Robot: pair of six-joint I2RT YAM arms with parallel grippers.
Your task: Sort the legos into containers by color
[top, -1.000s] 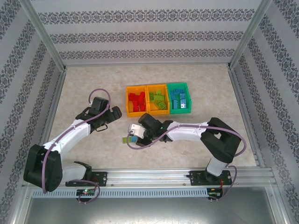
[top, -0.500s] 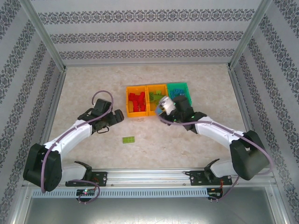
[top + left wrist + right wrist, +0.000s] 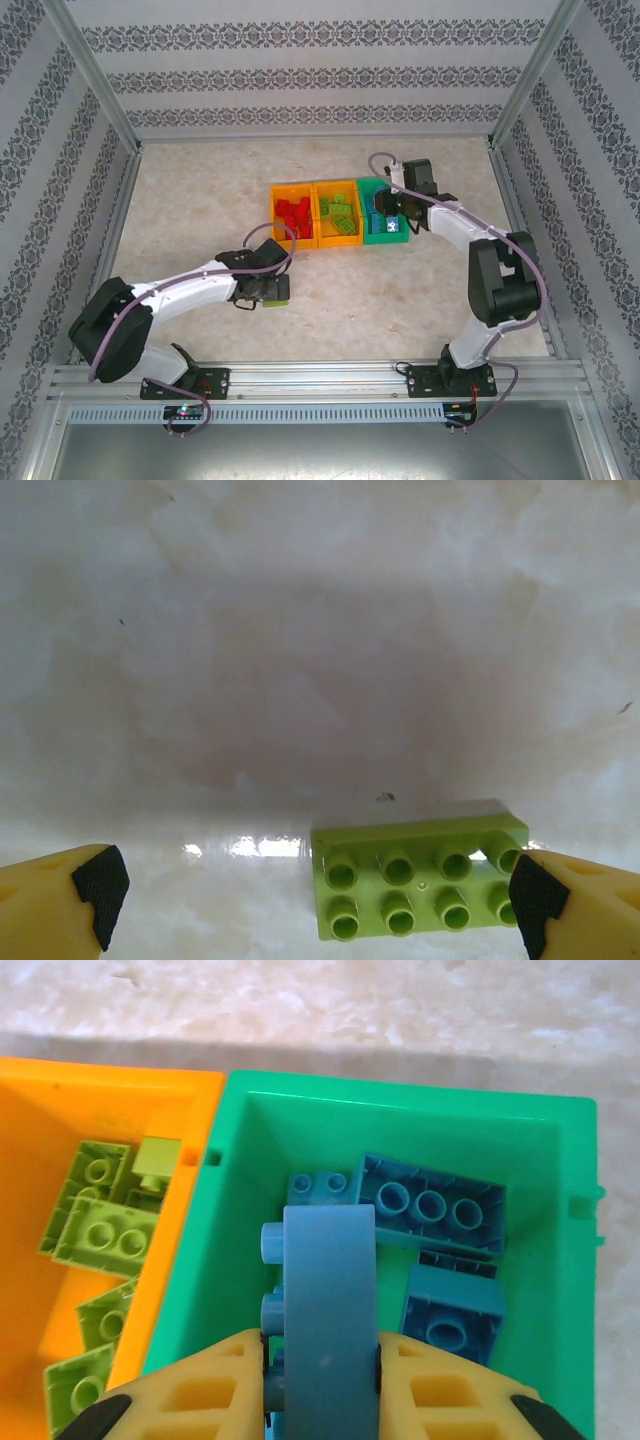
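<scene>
A light green lego (image 3: pixel 420 880) lies studs-up on the table between the fingers of my open left gripper (image 3: pixel 315 905), closer to the right fingertip (image 3: pixel 530 905). From above, that gripper (image 3: pixel 270 290) sits in front of the bins. My right gripper (image 3: pixel 320 1360) is shut on a blue lego (image 3: pixel 325 1290) held on edge over the green bin (image 3: pixel 560 1210), which holds other blue legos (image 3: pixel 430 1200). In the top view the right gripper (image 3: pixel 385 205) hangs over the green bin (image 3: pixel 380 181). The middle orange bin (image 3: pixel 335 185) holds light green legos (image 3: pixel 100 1220); the left orange bin (image 3: pixel 272 215) holds red ones (image 3: pixel 293 215).
The three bins stand joined in a row at the table's middle. Patterned walls and metal posts (image 3: pixel 120 130) close in the left, right and back sides. A metal rail (image 3: pixel 320 378) runs along the front edge by the arm bases.
My right arm carried the blue lego from the table's front up and right to over the green bin. My left arm swung right and down onto the light green lego.
</scene>
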